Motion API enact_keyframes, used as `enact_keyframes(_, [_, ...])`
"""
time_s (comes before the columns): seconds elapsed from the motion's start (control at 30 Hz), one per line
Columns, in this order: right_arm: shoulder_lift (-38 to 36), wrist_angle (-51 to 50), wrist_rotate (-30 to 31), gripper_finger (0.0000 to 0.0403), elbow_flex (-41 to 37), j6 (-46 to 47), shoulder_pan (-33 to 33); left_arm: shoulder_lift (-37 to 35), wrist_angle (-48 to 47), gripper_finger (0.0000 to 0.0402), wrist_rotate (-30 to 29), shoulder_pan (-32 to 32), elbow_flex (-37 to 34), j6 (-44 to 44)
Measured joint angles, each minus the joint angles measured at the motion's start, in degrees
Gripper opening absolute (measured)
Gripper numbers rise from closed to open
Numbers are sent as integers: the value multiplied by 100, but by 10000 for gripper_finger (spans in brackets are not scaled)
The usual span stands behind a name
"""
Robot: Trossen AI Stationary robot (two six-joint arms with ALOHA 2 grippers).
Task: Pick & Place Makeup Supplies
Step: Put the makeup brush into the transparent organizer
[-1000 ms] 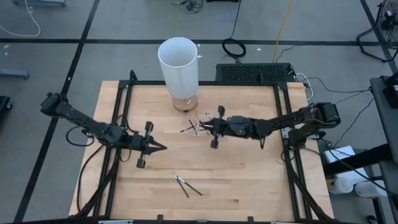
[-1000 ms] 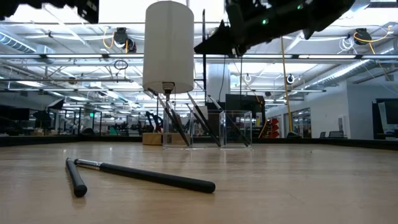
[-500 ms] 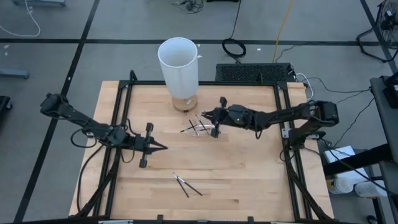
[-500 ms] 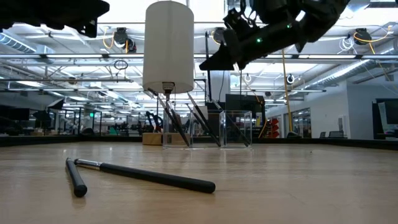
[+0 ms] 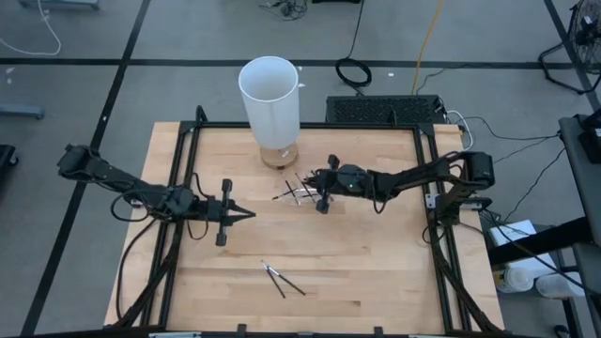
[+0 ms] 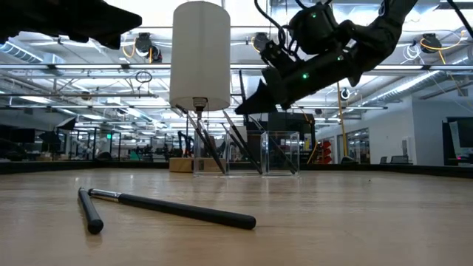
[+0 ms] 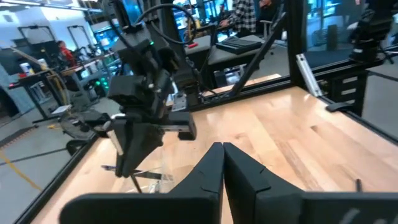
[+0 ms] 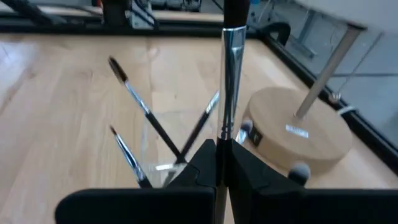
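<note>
placing step, it seems: right gripper pinching 1 brush upright just above the clear tray, next to lower it in between the brushes already leaning there. left gripper pressed together, empty, waiting; 2 brushes left near the front edge, white cylinder close behind the tray.

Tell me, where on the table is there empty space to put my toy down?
The wide bare wood of the table lies near the front right, beside the two loose brushes. The front left corner is bare too. It is crowded in the middle back: the clear tray of brushes, the white cylinder and the right gripper.
</note>
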Motion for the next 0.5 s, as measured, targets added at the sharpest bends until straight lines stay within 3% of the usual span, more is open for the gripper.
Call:
enact_keyframes(0.2, [7,-143,-28,4,2,164,0,0,0,14,83,25,0,-52])
enact_keyframes(0.5, [667,219,-82,4,91,392,11,0,58,32,61,25,0,-72])
